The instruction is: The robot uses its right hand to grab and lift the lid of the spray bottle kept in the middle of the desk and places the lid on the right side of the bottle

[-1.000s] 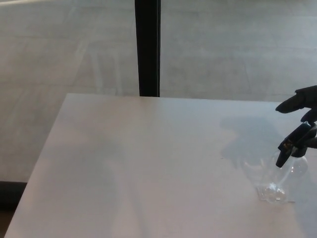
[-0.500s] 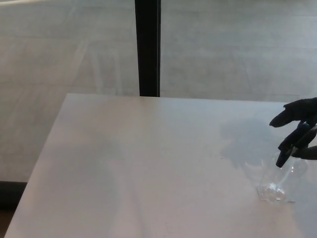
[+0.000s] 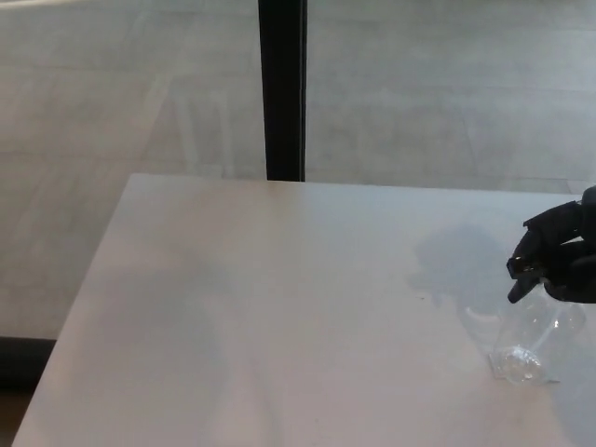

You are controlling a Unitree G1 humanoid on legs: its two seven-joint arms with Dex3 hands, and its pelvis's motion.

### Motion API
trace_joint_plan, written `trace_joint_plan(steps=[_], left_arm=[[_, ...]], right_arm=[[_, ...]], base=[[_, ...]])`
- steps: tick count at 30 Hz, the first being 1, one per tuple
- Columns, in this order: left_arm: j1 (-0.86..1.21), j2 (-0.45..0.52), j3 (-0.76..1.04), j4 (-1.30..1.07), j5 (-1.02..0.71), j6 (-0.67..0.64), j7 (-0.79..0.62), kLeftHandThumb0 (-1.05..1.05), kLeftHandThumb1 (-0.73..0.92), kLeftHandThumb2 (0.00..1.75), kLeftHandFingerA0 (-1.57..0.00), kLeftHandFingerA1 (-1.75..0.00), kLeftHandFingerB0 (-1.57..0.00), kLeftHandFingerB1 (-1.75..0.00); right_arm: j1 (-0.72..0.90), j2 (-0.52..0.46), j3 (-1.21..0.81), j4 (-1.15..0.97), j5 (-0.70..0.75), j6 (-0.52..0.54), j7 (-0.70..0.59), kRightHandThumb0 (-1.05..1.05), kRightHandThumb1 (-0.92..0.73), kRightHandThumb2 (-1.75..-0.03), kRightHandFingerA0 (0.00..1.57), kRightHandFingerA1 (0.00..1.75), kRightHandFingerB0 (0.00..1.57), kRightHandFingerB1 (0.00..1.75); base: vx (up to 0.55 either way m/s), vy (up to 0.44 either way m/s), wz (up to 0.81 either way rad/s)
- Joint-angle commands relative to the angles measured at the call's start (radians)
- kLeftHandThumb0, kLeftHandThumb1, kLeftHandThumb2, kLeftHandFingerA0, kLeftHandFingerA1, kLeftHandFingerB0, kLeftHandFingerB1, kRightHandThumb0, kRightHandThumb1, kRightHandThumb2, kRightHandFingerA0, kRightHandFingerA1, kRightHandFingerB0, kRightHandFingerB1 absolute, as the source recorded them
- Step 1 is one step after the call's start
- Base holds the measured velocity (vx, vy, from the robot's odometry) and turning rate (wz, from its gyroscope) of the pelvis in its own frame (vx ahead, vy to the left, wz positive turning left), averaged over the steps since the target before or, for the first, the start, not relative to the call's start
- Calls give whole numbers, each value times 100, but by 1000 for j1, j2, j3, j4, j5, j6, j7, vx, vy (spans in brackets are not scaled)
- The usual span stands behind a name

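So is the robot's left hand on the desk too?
No, only the right hand shows, at the spray bottle.

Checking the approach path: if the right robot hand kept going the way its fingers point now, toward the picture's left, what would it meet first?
Probably the black spray lid atop the clear plastic spray bottle; the right robot hand already looks wrapped around it. Beyond that, only bare white desk, though depth is unclear.

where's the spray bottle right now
In the head view the clear bottle stands on the white desk near the picture's right edge. Its black lid is under the right hand, which closes around it from the right.
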Motion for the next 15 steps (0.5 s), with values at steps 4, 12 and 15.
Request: trace_joint_plan(steps=[4,12,15], left_arm=[[15,12,1,2,-13,-22,3,-77,88,66,-59,-52,-42,-39],[18,2,14,1,-27,-16,3,-77,88,66,-59,-52,-42,-40],[20,4,9,1,-20,-19,4,-78,88,66,-59,-51,-42,-39]], right_arm=[[51,14,-51,47,-308,-242,-579,-39,-46,-91,121,137,81,82],[73,23,-57,28,-330,-226,-631,-28,-71,-67,88,175,83,95],[68,26,-67,27,-293,-217,-588,-38,-62,-60,88,175,85,82]], base=[[0,0,0],[0,0,0],[0,0,0]])
